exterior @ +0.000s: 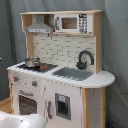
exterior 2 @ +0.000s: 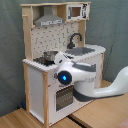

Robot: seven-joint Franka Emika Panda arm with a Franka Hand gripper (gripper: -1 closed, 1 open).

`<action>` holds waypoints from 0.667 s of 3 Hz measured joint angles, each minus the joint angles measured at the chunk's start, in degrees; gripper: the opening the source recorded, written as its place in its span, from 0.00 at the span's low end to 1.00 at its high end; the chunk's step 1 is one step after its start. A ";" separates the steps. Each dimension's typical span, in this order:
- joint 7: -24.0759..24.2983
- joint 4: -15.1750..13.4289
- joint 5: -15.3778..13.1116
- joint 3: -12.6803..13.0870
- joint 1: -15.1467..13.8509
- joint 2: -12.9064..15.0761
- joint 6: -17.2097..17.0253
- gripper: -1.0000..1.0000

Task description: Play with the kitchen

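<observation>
The kitchen (exterior: 60,75) stands upright on the floor, central in both exterior views. Judged rigid, heavy, immovable; workable holds include the oven handle (exterior: 26,93), at seven o'clock, and the knobs. Gripper state: cannot tell.

From my station, both exterior views look soft and slightly blurred, with fine detail smeared. Light is even and diffuse, moderately bright, with no hard shadows. In the first exterior view, the kitchen (exterior: 60,70) shows dim shade under its hood (exterior: 40,26) and a faint sheen on the sink (exterior: 72,73). A pale arm part sits out of focus at the bottom edge. In the second exterior view, the arm (exterior 2: 92,82) is bright white, and a blue light (exterior 2: 63,77) on it glows with a small halo.
</observation>
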 joint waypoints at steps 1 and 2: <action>-0.48 -4.88 -0.95 0.12 2.42 -1.75 3.31 1.00; -0.56 -10.01 -1.46 0.18 4.71 -2.99 7.69 1.00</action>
